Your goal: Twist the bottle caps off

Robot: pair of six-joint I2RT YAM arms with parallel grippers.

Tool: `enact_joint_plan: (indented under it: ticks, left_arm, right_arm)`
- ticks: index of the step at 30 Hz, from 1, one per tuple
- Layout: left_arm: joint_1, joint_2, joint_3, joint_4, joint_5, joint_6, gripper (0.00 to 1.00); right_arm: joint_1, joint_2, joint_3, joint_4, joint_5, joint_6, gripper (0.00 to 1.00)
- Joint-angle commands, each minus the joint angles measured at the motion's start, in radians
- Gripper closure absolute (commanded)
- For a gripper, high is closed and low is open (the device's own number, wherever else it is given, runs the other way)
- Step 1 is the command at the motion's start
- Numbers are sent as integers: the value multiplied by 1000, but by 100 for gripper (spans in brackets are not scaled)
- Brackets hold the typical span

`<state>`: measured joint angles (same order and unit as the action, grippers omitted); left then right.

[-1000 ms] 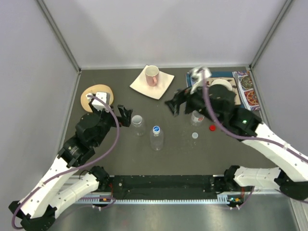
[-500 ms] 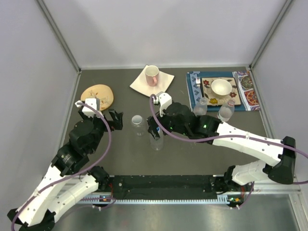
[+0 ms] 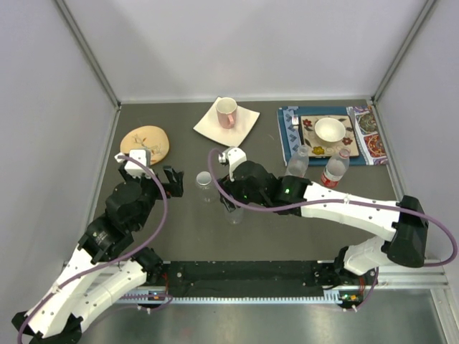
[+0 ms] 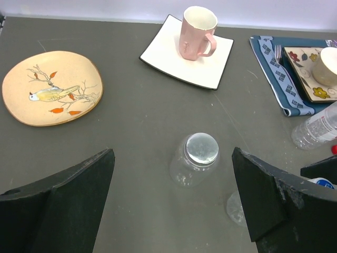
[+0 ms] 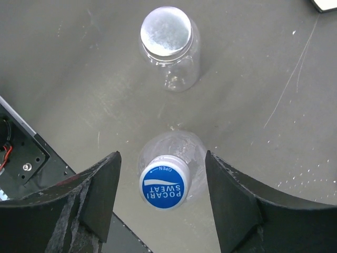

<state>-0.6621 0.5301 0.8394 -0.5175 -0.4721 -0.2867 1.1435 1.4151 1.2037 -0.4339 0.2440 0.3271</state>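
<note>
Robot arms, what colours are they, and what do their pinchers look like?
The left arm and right arm have smooth white shells with chunky black joints. A purple cable loops along each one, and a small white box sits on each wrist. The left gripper and right gripper are black; their fingers are wide, flat wedges with rough edges.

The blue cap (image 5: 164, 188), printed POCARI SWEAT, sits on a clear bottle (image 5: 181, 147) standing on the dark desk (image 5: 79, 79). The right tool (image 5: 162, 158) has its two black fingers (image 5: 97, 195) on either side of that cap, with gaps showing on both sides. Beyond the cap and apart from it stands a squat clear bottle (image 5: 176, 68) with a wide greyish cap (image 5: 165, 30).
</note>
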Motion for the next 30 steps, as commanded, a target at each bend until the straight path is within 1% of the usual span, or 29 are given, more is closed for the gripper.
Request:
enact_joint_plan:
  ticks: [1, 2, 5, 6, 8, 9, 11, 12, 14, 15, 16, 18, 20, 22, 23, 24, 25, 26, 27, 28, 29, 30]
  left_arm:
    - [-1, -10, -14, 20, 4, -6, 1]
    - [-1, -10, -17, 20, 7, -6, 1]
    - [-1, -9, -22, 24, 10, -9, 1]
    - [-1, -7, -23, 25, 13, -9, 1]
    - [-1, -7, -25, 27, 13, -9, 1]
    - [1, -7, -25, 27, 12, -9, 1]
    - [1, -2, -20, 28, 12, -5, 1]
    - [1, 1, -16, 28, 12, 0, 1]
    - [-1, 7, 0, 45, 12, 17, 1]
    - [-1, 8, 6, 56, 24, 24, 1]
    - [-1, 13, 26, 69, 30, 33, 1]
    - [-1, 31, 56, 109, 56, 43, 1]
    - [1, 63, 108, 148, 85, 44, 1]
    - [2, 91, 159, 215, 137, 49, 1]
    - [5, 137, 183, 226, 163, 52, 1]
    - [19, 166, 211, 215, 190, 52, 1]
    - [33, 197, 264, 208, 235, 25, 1]
    - [54, 247, 285, 206, 307, 6, 1]
    - [121, 260, 296, 221, 398, -20, 1]
    - [162, 271, 291, 294, 637, -93, 1]
    - [194, 286, 282, 351, 732, -138, 1]
    - [240, 295, 276, 396, 807, -181, 1]
  right_arm:
    - [13, -5, -9, 41, 40, 26, 37]
    - [15, -7, -12, 41, 43, 27, 38]
    - [12, -15, -27, 41, 51, 36, 48]
    - [13, -18, -30, 41, 51, 38, 58]
    - [12, -30, -36, 40, 49, 36, 67]
    - [13, -37, -36, 38, 51, 38, 76]
    - [13, -60, -29, 24, 49, 39, 84]
    - [13, -94, -21, 18, 55, 40, 91]
    - [13, -132, 23, -14, 81, 23, 94]
    - [13, -155, 46, -25, 118, 10, 98]
    - [13, -188, 101, -41, 141, -17, 100]
    - [12, -217, 158, -71, 204, -42, 100]
    - [-2, -232, 253, -109, 233, -60, 100]
    - [-33, -228, 337, -138, 238, -39, 100]
    - [-81, -228, 358, -150, 200, -25, 100]
    - [-114, -228, 372, -166, 157, 22, 100]
    - [-149, -235, 379, -167, 97, 51, 100]
    - [-234, -243, 376, -164, -51, 90, 100]
    - [-264, -245, 372, -154, -107, 143, 100]
    - [-290, -252, 355, -144, -145, 161, 100]
    - [-315, -264, 344, -135, -196, 170, 100]
    - [-324, -272, 336, -131, -215, 185, 100]
